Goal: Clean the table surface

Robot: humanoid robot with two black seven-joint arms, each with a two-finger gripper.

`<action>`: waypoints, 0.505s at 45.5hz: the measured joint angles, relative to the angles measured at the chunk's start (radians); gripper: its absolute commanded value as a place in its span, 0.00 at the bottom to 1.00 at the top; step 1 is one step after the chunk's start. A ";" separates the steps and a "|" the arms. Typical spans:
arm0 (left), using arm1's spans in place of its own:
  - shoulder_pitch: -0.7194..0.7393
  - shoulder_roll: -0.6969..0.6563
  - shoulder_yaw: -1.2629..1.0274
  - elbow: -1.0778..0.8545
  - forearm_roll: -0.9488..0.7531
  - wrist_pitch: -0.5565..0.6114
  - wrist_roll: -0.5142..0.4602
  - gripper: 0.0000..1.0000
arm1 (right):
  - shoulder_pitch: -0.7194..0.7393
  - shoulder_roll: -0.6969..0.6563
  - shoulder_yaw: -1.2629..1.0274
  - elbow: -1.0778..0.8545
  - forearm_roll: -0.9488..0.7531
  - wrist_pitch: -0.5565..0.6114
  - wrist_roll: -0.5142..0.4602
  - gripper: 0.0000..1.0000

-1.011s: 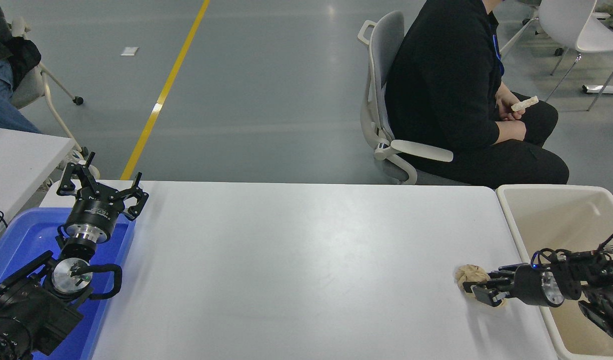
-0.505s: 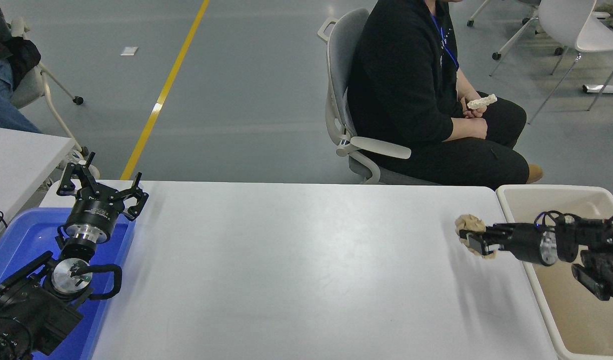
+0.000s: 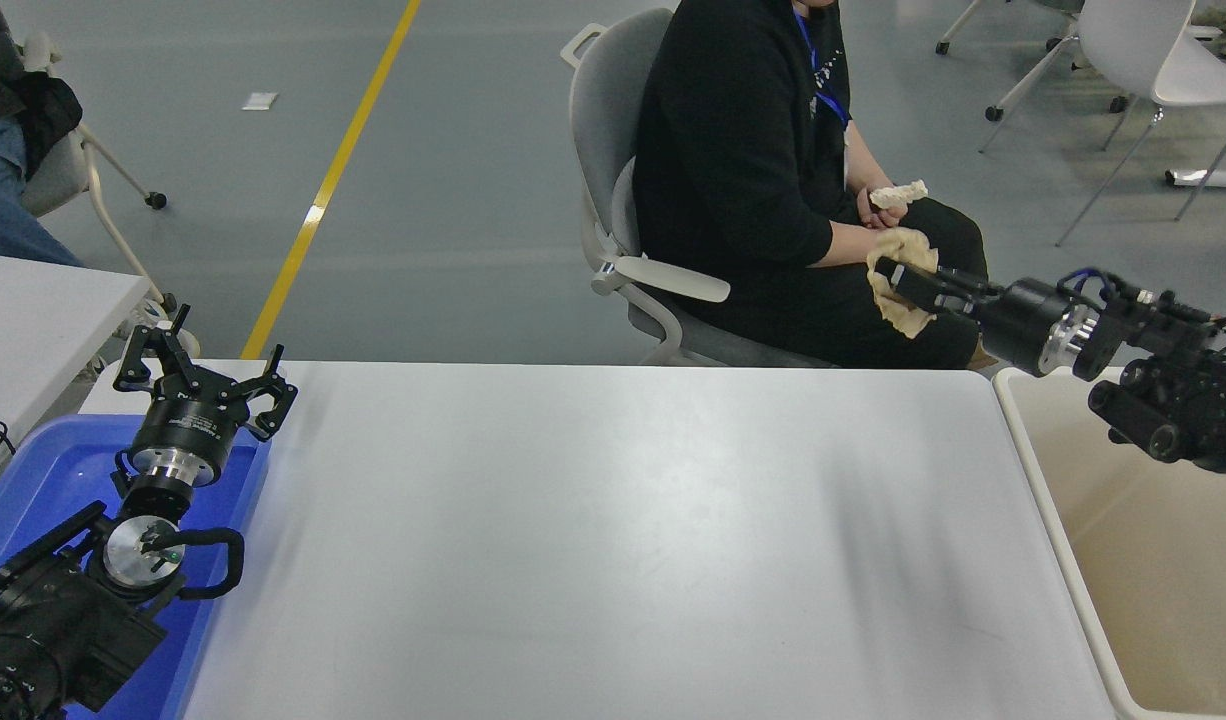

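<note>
R gripper (image 3: 898,285) is clamped on a crumpled beige rag (image 3: 898,300), high past the far-right edge of the table surface (image 3: 593,520); best swing w/ rag over the beige bin (image 3: 1153,560) before letting go.

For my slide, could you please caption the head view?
Right gripper holds a crumpled beige cloth raised above the white table.

The table (image 3: 593,540) is matt white and smooth. The right gripper (image 3: 908,285) pinches a crumpled beige wad (image 3: 898,290), seemingly cloth. Far right, the bin (image 3: 1153,560) looks like beige plastic; near left, the tray (image 3: 33,480) is glossy blue plastic.
</note>
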 measured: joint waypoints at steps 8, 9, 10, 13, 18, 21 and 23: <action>0.000 0.000 0.000 0.000 0.000 0.000 -0.001 1.00 | 0.012 -0.017 0.109 -0.030 0.013 0.039 -0.013 0.00; 0.000 0.000 0.000 0.000 0.000 0.000 -0.001 1.00 | 0.012 -0.019 0.118 -0.035 0.018 0.043 -0.017 0.00; 0.000 0.000 0.000 0.000 0.000 0.000 -0.001 1.00 | 0.011 -0.021 0.128 -0.041 0.025 0.047 -0.023 0.00; 0.000 0.000 0.000 0.000 0.000 0.000 -0.001 1.00 | 0.006 -0.028 0.146 -0.062 0.051 0.059 -0.043 0.00; 0.000 0.000 0.000 0.000 0.000 0.000 -0.001 1.00 | -0.007 -0.034 0.162 -0.110 0.090 0.074 -0.087 0.00; 0.000 0.000 0.000 0.000 0.000 0.000 -0.001 1.00 | -0.017 -0.036 0.169 -0.144 0.109 0.081 -0.124 0.00; 0.000 0.000 0.000 0.000 0.000 0.000 -0.001 1.00 | -0.026 -0.038 0.173 -0.166 0.120 0.085 -0.154 0.00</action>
